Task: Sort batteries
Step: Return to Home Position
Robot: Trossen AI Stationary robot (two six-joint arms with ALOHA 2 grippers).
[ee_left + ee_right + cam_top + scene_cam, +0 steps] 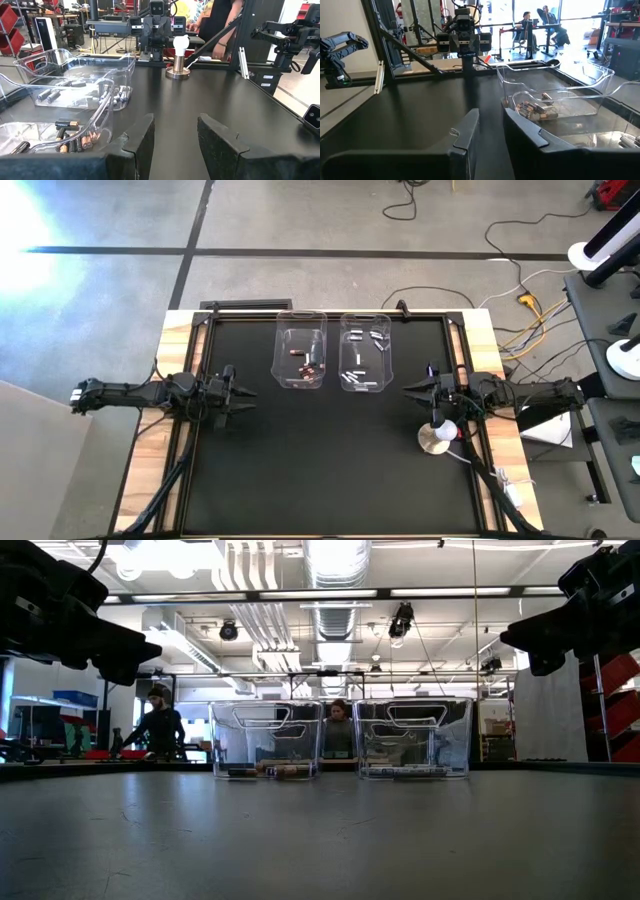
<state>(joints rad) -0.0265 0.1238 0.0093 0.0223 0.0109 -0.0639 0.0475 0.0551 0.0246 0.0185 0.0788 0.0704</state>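
Sorting appears complete: dark batteries and silver batteries binned separately at 12 o'clock; left hand at 9 and right hand at 3, both open, empty.

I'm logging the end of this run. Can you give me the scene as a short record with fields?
left bin: clear, holds the dark batteries
right bin: clear, holds the silver-white batteries
left gripper: open, empty, over the left side of the mat
right gripper: open, empty, over the mat's right side
white-and-metal lamp: on the mat, near the right gripper
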